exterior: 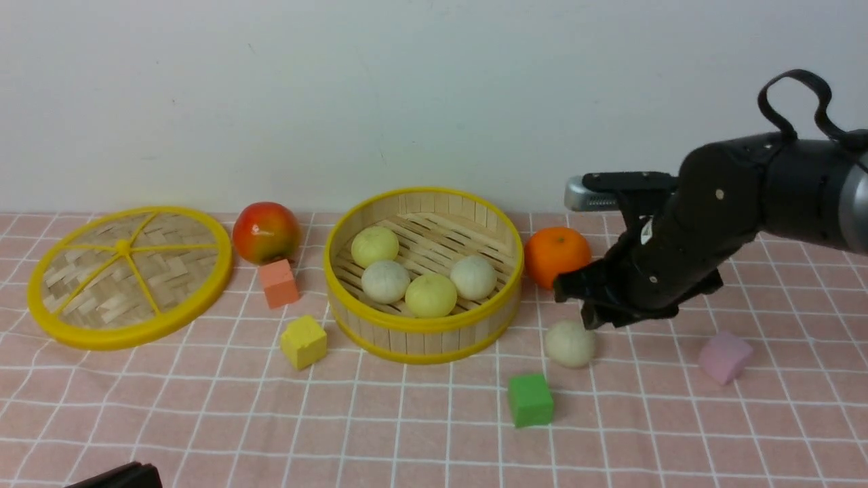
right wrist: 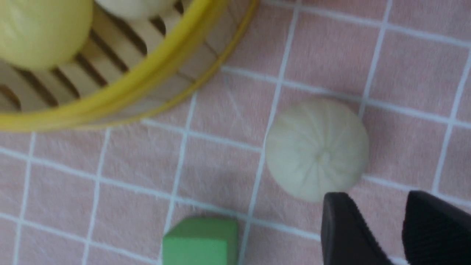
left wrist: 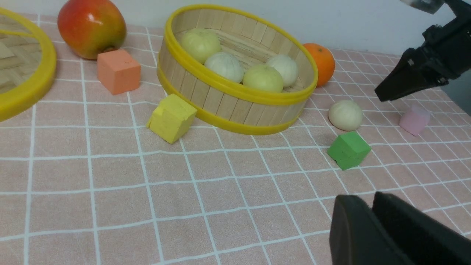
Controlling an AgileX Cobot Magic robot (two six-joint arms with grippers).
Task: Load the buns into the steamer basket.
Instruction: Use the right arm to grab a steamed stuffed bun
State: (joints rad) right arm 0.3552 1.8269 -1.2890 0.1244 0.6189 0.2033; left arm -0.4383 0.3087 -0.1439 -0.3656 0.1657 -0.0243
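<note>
Four buns (exterior: 385, 281) are sitting in the steamer basket (exterior: 422, 324), and the last off-white bun (exterior: 570, 343) is on the desk (exterior: 203, 407) at the basket's 4 o'clock. Right pincer (right wrist: 376, 204) hovers just over it, narrowly parted and empty. Left pincer (left wrist: 364, 201) looks closed and empty.

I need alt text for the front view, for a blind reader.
A round bamboo steamer basket with yellow rims holds four pale dough buns; a fifth off-white bun lies on the pink checked cloth below the black right gripper. An orange fruit, a red apple and a flat woven lid lie nearby.
</note>
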